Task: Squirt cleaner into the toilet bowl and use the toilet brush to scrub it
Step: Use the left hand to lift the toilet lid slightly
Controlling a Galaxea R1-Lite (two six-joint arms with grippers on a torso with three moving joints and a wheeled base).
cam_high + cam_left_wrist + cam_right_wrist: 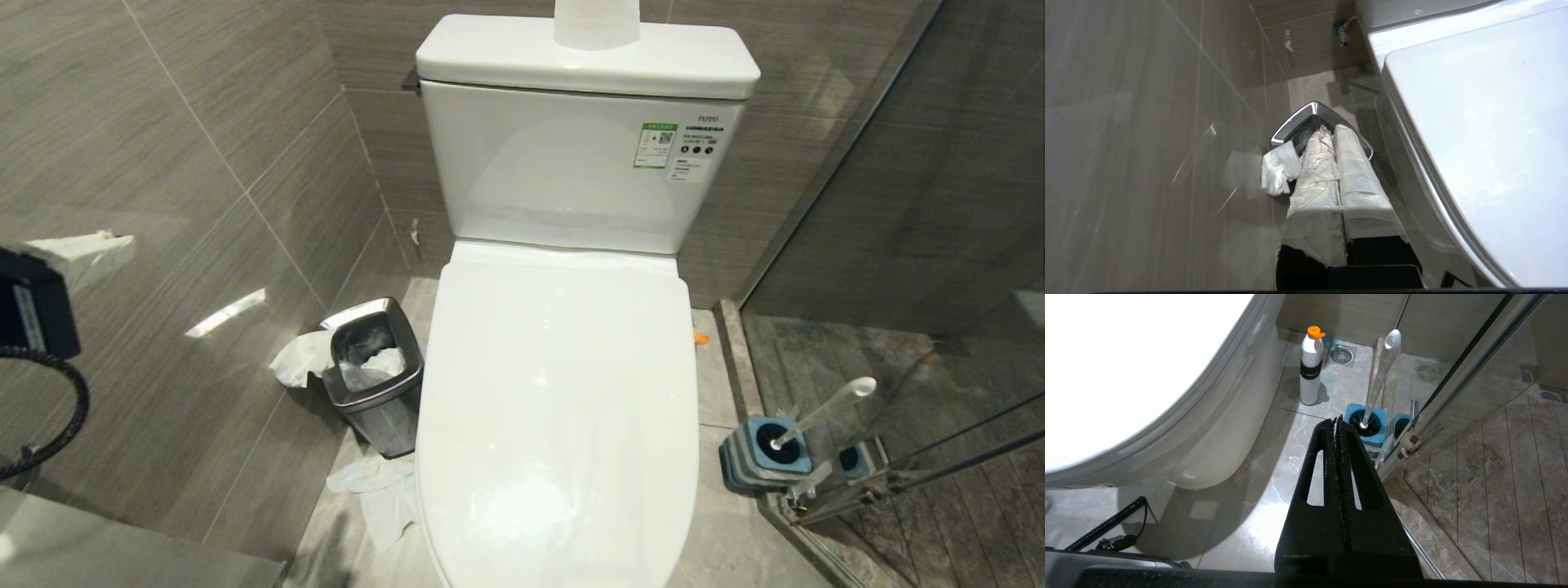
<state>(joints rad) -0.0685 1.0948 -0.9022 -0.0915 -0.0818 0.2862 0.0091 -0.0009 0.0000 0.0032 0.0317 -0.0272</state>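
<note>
Toilet lid [563, 408] shut, brush [820, 411] in holder, L tool [1329, 134] closed by bin [1306, 118]

Left gripper [1331, 134] and right gripper [1337, 420], fingers together.

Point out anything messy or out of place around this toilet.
Crumpled tissue hangs over the steel waste bin's rim, and more paper lies loose on the floor in front of it, beside the toilet. The toilet brush stands tidily in its holder.
</note>
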